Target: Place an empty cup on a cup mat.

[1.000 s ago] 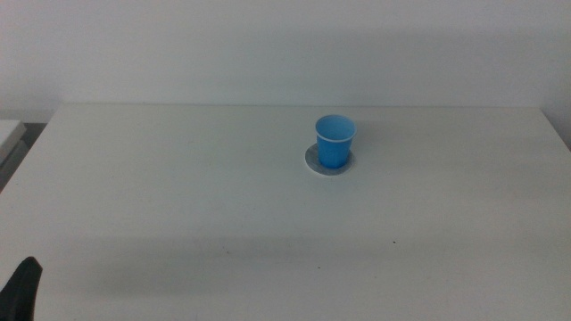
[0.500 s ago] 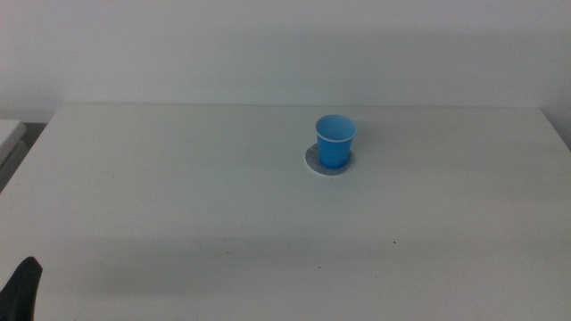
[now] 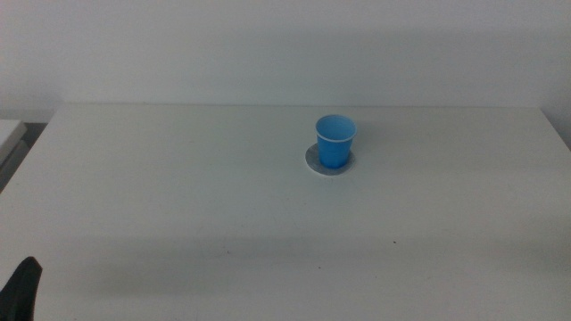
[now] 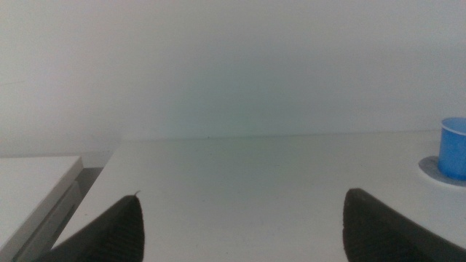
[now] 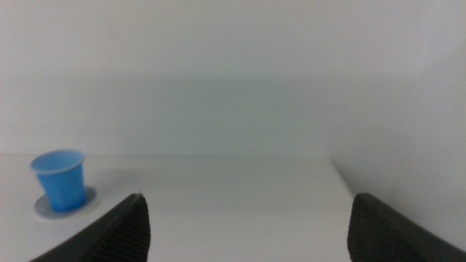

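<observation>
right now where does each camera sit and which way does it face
Middle view: above the table, looking forward and down at the blue cup on the cup mat; left hand at the bottom corner.
Left wrist view: on the left arm, low across the table; open jaws.
Right wrist view: on the right arm, likewise; open jaws.
All share cup and mat.

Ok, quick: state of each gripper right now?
Left gripper: open, holding nothing, away from the cup.
Right gripper: open, holding nothing, also away from it.
</observation>
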